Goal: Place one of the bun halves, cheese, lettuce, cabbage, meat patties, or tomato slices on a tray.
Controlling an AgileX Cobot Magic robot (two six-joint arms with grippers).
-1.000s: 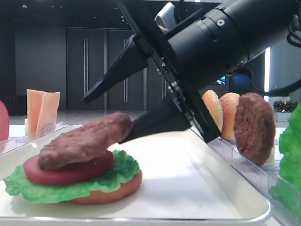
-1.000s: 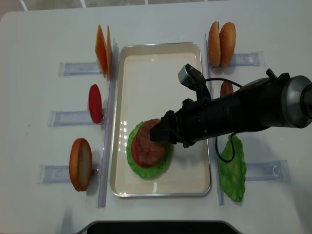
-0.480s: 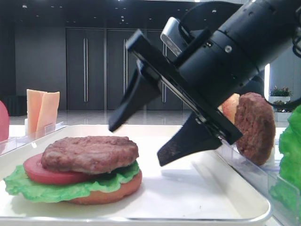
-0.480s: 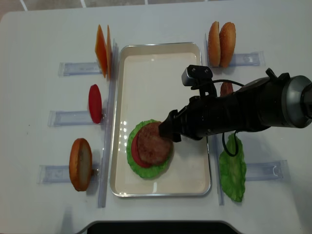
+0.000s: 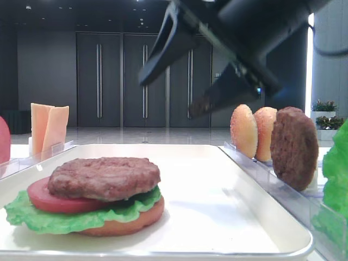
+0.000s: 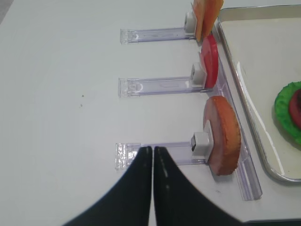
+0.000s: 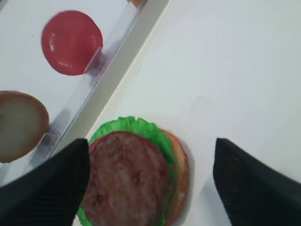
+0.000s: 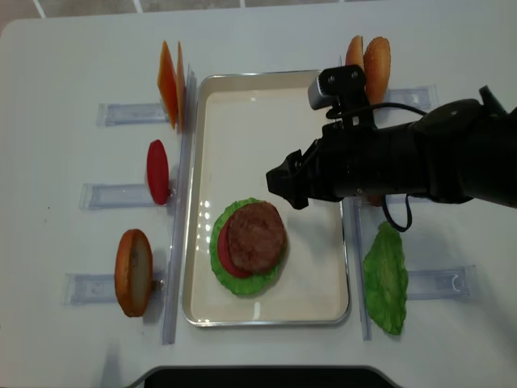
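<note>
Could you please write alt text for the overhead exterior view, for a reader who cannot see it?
A half-built burger, with a meat patty on tomato, lettuce and a bun base, sits on a white tray, and the open right gripper hangs above the tray beside it, holding nothing. Spare ingredients stand in clear holders on both sides.

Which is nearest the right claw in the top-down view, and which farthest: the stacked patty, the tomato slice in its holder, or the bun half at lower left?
From the right claw, which is open above the tray:
1. Stacked patty, just below the claw, on the tray.
2. Tomato slice, in its holder left of the tray.
3. Bun half, lower left, farthest.
</note>
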